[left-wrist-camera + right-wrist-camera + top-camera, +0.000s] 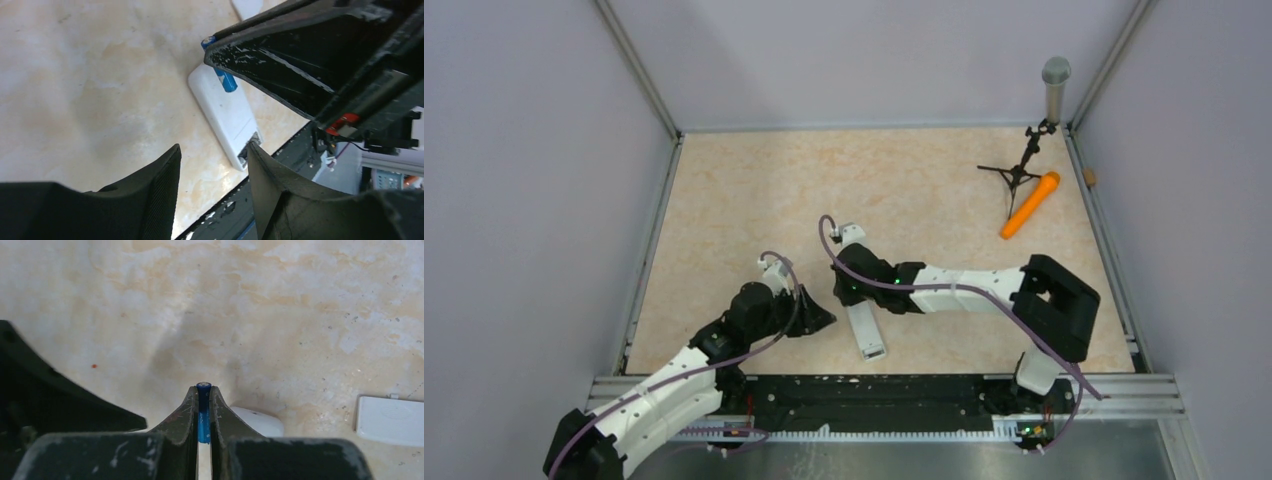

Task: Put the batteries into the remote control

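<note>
The remote control (867,331) lies face down near the table's front edge, plain white back up. In the left wrist view its battery bay (248,150) at the near end is open. My right gripper (203,390) is shut on the blue battery (203,412) and holds it just above the remote's far end (257,421). The battery (226,81) also shows in the left wrist view, over the remote (223,111). My left gripper (212,146) is open and empty, just left of the remote (822,318). The dark battery is not in view.
A flat white cover-like piece (391,420) lies on the table right of the remote. An orange microphone (1030,206), a small black tripod (1016,172) and a grey microphone (1055,85) stand at the back right. A metal rail (874,386) runs along the front edge.
</note>
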Controlling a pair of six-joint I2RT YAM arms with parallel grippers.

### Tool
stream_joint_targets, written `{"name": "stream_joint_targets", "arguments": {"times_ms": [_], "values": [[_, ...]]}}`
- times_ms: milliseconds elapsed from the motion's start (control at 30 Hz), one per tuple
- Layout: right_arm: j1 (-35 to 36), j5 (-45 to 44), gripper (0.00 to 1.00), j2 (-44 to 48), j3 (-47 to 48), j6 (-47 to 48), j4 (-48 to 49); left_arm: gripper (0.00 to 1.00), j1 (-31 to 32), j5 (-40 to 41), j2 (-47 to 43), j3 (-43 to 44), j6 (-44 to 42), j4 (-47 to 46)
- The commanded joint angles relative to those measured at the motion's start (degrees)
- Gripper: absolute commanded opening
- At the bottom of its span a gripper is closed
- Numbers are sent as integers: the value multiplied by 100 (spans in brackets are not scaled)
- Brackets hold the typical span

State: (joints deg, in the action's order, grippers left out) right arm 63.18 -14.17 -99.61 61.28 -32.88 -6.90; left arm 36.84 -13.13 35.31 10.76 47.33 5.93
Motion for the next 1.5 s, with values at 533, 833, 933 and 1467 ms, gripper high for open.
{"name": "stream_joint_targets", "arguments": {"times_ms": [533, 833, 933, 1467], "values": [[-43, 1035, 0, 2208, -1951, -1245, 2319, 50, -111, -1428, 437, -622, 1411, -3534], [-42, 1178, 0, 2498, -2369, -1666, 2933, 44, -118, -1744, 936, -631, 1744, -4360], [-43, 1178, 0, 2524, -2428, -1746, 3030, 42, -120, -1805, 1043, -660, 1815, -4572], [-42, 984, 0, 2631, -2658, -2057, 3367, 11, -121, -1960, 887, -765, 1893, -4872]]}}
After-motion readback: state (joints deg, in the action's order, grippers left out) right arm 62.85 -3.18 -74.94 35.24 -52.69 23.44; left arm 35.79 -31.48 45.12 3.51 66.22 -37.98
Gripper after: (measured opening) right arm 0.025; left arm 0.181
